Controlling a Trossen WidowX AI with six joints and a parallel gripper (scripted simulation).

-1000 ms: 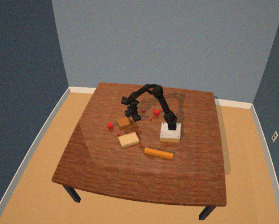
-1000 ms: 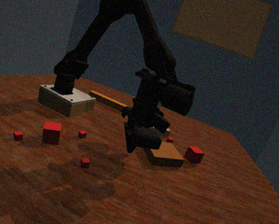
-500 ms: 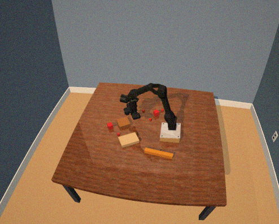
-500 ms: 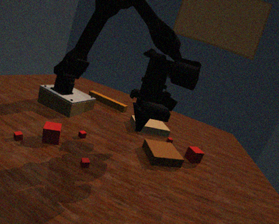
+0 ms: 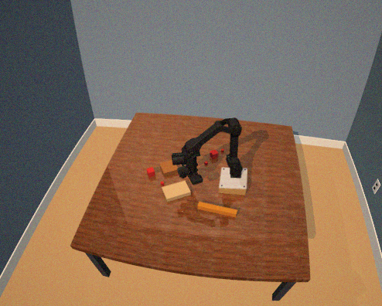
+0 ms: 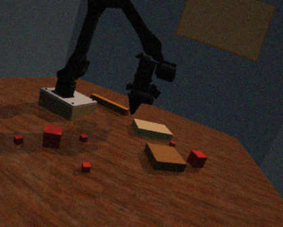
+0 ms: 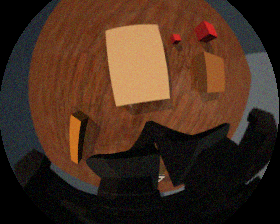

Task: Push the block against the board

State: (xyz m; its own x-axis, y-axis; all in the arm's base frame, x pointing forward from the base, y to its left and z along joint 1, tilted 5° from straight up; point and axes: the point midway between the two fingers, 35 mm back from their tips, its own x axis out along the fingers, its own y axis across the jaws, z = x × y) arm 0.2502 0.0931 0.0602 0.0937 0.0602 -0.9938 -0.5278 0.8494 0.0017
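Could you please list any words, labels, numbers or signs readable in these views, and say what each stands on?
None: no view shows readable text.
The blocks, the board, the red cubes and the arm's base carry no markings.
The tan panel on the wall is blank.
The wall outlet shows only its slots.

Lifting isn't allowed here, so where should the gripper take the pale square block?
Don't pinch it: the pale square block lies flat and low. Set the shut gripper low against the middle of a side wall turned away from the orange board, probably the wall facing the brown block, and push from there.
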